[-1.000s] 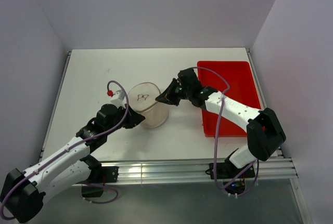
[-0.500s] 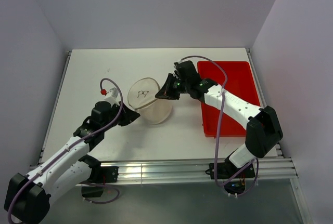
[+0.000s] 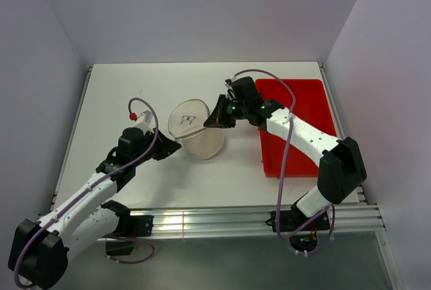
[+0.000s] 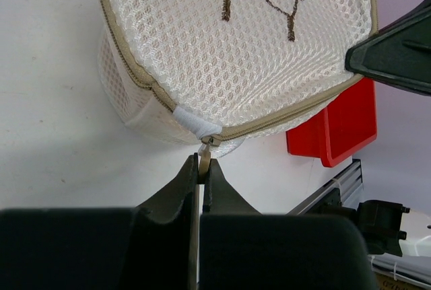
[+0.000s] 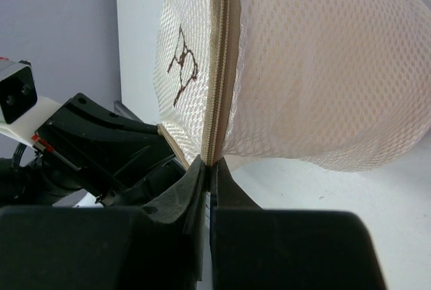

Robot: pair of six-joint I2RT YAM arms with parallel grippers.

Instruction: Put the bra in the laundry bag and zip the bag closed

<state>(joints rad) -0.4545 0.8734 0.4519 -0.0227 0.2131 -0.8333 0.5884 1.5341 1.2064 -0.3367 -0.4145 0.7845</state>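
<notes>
Two holds on the bag at table centre: left gripper pinching the zip pull at 8 o'clock, right gripper pinching the rim at 2 o'clock; bra unseen, presumably inside; zip apparently nearly closed.

desk: white, under left claw and right claw | walls: pale lilac, evenly lit, behind and flanking both claws | rail: aluminium, nearer than the claws
</notes>
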